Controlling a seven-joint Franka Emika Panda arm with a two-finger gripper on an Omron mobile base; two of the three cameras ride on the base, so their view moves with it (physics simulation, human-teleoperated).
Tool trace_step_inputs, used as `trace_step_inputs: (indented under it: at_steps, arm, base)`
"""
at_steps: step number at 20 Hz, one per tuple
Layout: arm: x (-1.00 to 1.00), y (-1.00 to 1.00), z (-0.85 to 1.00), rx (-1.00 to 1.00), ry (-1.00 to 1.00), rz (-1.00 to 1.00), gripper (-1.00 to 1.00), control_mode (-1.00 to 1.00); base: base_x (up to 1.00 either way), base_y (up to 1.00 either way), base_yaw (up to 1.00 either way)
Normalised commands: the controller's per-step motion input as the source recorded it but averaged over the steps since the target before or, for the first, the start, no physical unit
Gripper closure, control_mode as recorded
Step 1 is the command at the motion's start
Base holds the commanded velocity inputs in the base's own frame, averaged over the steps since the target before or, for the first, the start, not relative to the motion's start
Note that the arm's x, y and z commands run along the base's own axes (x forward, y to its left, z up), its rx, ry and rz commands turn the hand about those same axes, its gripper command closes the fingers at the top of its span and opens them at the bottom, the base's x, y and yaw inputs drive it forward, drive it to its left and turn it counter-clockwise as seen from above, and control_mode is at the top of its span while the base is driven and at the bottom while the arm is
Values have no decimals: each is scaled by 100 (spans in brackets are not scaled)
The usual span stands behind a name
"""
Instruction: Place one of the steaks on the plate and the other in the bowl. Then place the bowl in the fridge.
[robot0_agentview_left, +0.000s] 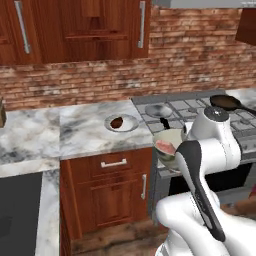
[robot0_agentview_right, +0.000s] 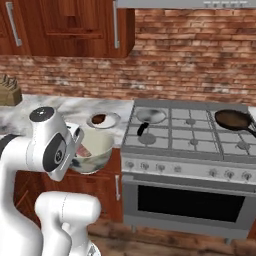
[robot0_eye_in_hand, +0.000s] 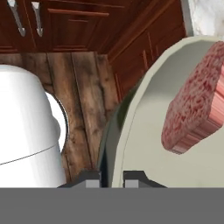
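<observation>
Cream-beige, the bowl (robot0_agentview_right: 94, 150) hangs in the air off the counter edge, its rim pinched between the narrow jaws of the gripper (robot0_eye_in_hand: 111, 177), so the pink steak (robot0_eye_in_hand: 197, 107) rides inside toward the fridge. At 11 o'clock from the bowl, the dark steak (robot0_agentview_left: 116, 122) lies on the plate (robot0_agentview_left: 131, 120), 1 step done. The marble counter (robot0_agentview_left: 80, 131) meets a steel stove (robot0_agentview_right: 190, 132) under brick.

so that's two steaks (robot0_agentview_left: 116, 122) (robot0_agentview_left: 165, 146), one plate (robot0_agentview_left: 131, 120), one bowl (robot0_agentview_left: 171, 135), two pans (robot0_agentview_left: 158, 110) (robot0_agentview_left: 226, 102), one knife block (robot0_agentview_right: 10, 92).
</observation>
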Motion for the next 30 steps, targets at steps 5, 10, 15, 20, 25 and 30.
trace_step_inputs:
  at_steps: [5, 10, 15, 20, 25, 30]
  arm:
    - [0, 0, 0, 0, 0, 0, 100, 100]
    - [0, 0, 0, 0, 0, 0, 100, 100]
    - [0, 0, 0, 0, 0, 0, 100, 100]
    - [0, 0, 0, 0, 0, 0, 100, 100]
    - [0, 0, 0, 0, 0, 0, 100, 100]
    - [0, 0, 0, 0, 0, 0, 100, 100]
  base:
    - [-71, -100, -1]
    - [-39, -99, -1]
    - [-34, -73, -1]
    - [-29, -64, -4]
    - [-21, -66, -9]
    - [-73, -85, -16]
